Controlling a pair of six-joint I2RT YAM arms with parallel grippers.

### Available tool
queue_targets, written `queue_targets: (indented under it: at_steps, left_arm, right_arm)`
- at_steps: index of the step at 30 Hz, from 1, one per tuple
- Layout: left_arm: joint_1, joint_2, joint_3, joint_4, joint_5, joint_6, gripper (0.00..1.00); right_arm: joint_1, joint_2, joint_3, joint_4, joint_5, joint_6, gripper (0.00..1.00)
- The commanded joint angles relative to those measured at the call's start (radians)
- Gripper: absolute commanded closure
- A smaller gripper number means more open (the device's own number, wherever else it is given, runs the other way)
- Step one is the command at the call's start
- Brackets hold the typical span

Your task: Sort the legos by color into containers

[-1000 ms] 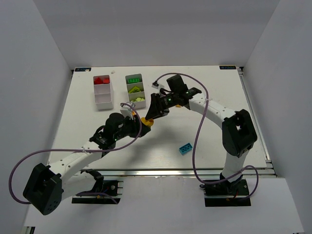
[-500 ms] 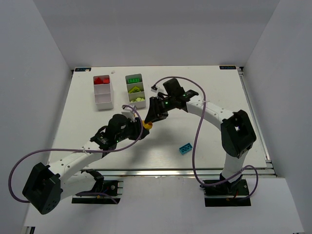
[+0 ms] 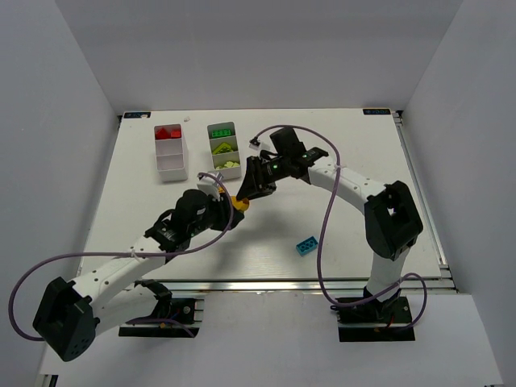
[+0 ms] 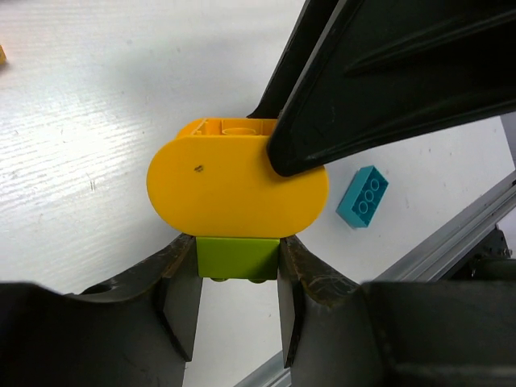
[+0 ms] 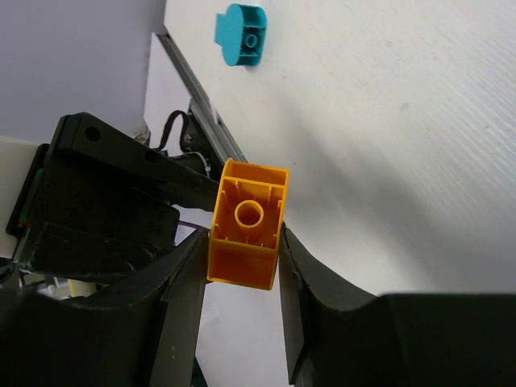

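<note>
The orange lego (image 4: 234,181) is smooth, glossy plastic: a rounded oval on one face, and on its open underside a hollow box with a round tube inside. A lime-green lego (image 4: 238,260) sits flush against its lower edge. My left claw (image 4: 238,272) pinches the lime piece between black fingers, and my right claw (image 5: 242,256) grips the orange one's flat sides. Both meet over the middle of the white table (image 3: 363,161). A cyan lego (image 3: 305,245) lies hollow side up, well apart
</note>
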Motion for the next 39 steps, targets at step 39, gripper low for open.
queue_targets:
  at_steps: [39]
  left_arm:
    - [0.250,0.472,0.739,-0.373,-0.221,-0.056,0.77]
  right_arm:
    - [-0.297,-0.115,0.112,0.331,0.083,-0.309,1.00]
